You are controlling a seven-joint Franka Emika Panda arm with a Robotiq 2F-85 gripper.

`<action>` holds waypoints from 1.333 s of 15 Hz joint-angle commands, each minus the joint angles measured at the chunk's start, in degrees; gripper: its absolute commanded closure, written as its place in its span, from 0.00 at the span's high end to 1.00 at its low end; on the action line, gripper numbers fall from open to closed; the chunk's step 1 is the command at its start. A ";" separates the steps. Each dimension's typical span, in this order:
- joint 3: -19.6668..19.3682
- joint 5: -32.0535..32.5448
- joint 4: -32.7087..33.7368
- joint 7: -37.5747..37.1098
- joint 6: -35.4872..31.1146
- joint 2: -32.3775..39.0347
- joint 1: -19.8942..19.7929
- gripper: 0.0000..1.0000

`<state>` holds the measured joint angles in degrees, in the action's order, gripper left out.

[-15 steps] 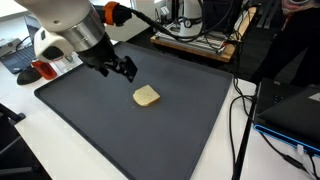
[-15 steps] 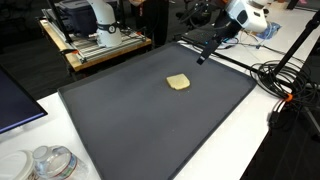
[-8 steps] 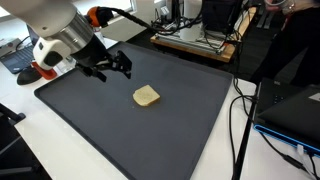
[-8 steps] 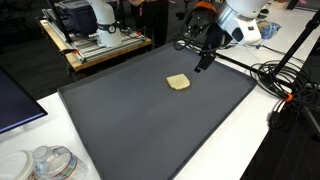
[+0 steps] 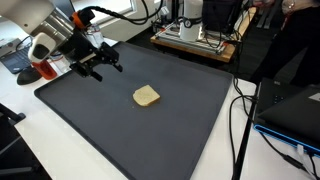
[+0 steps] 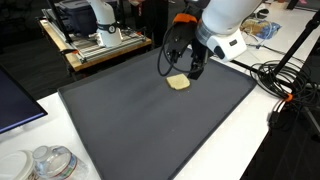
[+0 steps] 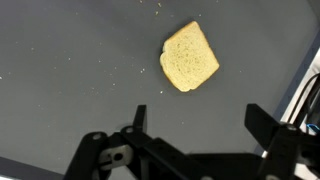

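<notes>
Black fingers of your gripper [image 7: 200, 120] are standing wide apart and holding nothing. In the wrist view they are framing bare mat, and the slice of bread [image 7: 189, 56] is lying flat beyond them, touching neither finger. A few pale crumbs [image 7: 150, 70] are lying scattered just beside it. In both exterior views the gripper [image 5: 105, 66] [image 6: 181, 68] is hovering above the dark grey mat [image 5: 150, 140], near the bread [image 5: 146, 96] but apart from it. The slice [image 6: 179, 83] is resting towards the middle of the mat [image 6: 150, 130]. The mat is covering a white table [image 5: 25, 140], with black cables [image 5: 240, 120] trailing along one edge.
</notes>
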<state>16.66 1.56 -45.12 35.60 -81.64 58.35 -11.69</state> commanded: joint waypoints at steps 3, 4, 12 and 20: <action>2.36 -4.66 -5.52 2.08 -3.81 -2.55 -5.18 1.00; 2.60 -5.12 -7.15 1.91 -5.31 -3.37 -5.90 1.00; 2.30 -6.78 -26.28 -2.09 -22.88 -13.08 -9.46 1.00; -7.31 -16.20 -46.44 -7.35 -35.53 -25.95 -6.16 1.00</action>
<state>11.96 -11.08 -80.52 29.93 -112.21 39.63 -18.61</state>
